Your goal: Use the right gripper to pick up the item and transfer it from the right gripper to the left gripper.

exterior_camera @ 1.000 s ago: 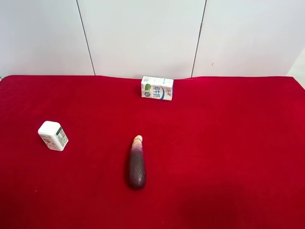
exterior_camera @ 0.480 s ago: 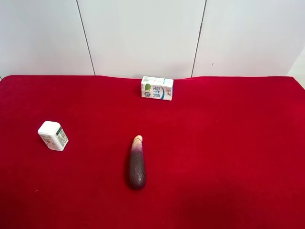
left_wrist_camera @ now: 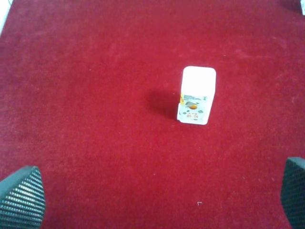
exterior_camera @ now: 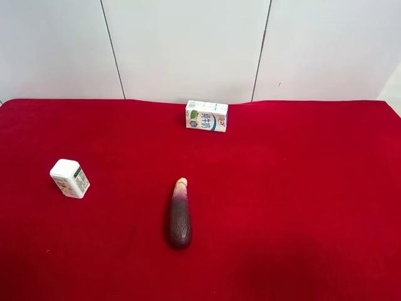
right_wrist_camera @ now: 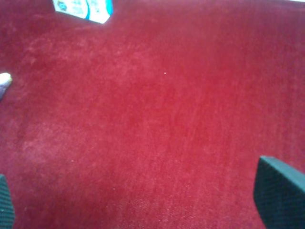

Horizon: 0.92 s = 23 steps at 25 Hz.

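The item, a small white drink carton [exterior_camera: 69,178], stands on the red cloth at the exterior high view's left. The left wrist view shows it too [left_wrist_camera: 197,95], with its orange fruit print. My left gripper [left_wrist_camera: 157,200] is open and empty, short of the carton, with one fingertip [left_wrist_camera: 21,198] at each lower corner of the view. My right gripper [right_wrist_camera: 143,205] is open and empty over bare cloth, far from the carton. Neither arm shows in the exterior high view.
A larger white box with blue-green print [exterior_camera: 207,116] lies at the table's far edge and shows in the right wrist view [right_wrist_camera: 83,8]. A dark purple eggplant [exterior_camera: 180,214] lies mid-table; its pale tip [right_wrist_camera: 5,81] shows in the right wrist view. A white panelled wall [exterior_camera: 188,44] stands behind the table.
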### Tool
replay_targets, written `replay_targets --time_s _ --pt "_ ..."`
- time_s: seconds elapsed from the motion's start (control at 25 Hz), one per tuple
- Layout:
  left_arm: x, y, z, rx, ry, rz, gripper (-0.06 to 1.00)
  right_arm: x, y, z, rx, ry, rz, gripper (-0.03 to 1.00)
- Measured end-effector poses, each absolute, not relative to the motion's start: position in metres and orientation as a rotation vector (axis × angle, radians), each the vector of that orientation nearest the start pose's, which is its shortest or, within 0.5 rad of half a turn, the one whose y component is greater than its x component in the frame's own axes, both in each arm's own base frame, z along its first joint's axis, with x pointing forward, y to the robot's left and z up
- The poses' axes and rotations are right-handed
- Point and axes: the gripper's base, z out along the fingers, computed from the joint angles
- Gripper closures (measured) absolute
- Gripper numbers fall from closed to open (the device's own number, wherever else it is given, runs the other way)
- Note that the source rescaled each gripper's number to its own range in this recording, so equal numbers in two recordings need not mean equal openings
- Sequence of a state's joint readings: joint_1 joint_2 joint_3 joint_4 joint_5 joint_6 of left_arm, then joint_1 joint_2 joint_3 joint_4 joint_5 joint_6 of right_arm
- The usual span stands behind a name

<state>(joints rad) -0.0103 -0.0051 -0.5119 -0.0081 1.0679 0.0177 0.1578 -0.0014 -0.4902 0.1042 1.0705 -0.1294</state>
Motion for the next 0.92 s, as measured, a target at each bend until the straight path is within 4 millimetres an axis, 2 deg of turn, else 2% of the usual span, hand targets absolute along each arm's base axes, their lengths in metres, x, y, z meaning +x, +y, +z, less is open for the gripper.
replay_targets --time_s 0.92 --pt "-0.0074 -0.0006 0.2799 0.029 2.034 -0.005 -0.05 -0.0057 0.0076 0.2741 -0.278 2.042 0.130 -0.03"
